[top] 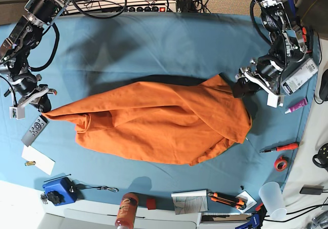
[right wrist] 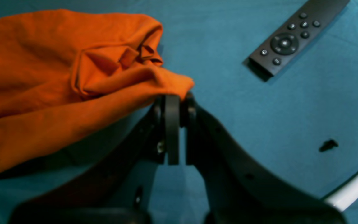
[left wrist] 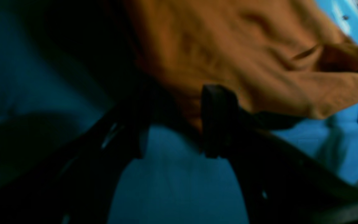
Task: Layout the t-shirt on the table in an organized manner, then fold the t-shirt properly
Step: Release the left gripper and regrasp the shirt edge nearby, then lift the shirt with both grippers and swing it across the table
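The orange t-shirt lies crumpled and stretched sideways across the teal table. My right gripper is at the shirt's left tip. In the right wrist view the gripper is shut on a corner of the cloth. My left gripper is at the shirt's upper right corner, which stands up in a peak. The left wrist view is blurred. There the gripper is at the edge of the orange cloth, its dark fingers still part open.
A black remote lies just in front of my right gripper in the base view. A white paper, a blue box and a bottle line the front edge. A marker, screwdriver, tape roll and cup sit at the right.
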### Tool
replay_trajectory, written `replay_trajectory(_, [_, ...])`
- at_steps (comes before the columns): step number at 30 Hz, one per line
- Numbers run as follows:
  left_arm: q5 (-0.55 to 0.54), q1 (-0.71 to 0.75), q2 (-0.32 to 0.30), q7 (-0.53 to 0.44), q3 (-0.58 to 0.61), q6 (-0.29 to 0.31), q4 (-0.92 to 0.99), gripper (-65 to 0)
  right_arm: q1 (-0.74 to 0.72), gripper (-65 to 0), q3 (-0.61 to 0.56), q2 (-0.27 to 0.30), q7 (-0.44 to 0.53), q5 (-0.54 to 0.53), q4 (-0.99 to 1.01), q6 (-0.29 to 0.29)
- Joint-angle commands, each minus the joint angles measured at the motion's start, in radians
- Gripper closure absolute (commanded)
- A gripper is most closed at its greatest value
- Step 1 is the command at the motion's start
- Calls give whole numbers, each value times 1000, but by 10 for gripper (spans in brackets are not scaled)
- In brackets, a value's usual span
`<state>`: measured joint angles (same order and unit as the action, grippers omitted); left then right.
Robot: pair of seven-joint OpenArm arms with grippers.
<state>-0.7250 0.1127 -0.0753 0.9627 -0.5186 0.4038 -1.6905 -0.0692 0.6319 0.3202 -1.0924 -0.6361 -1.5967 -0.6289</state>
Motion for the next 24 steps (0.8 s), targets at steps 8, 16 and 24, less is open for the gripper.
replay_trajectory(8, [-58,-19,-5,-65,-1,18,73,-271,-16,0,4,21,23,-21,-15,-3])
replay_trajectory(16, [-79,-51,-6,-55,60,42,82,-271,-16,0,4,21,23,-22,-15,-3])
replay_trajectory(24, [-16,-78,-5,-64,113,-48,108,-218,-16,0,4,23,22,-21,-15,-3])
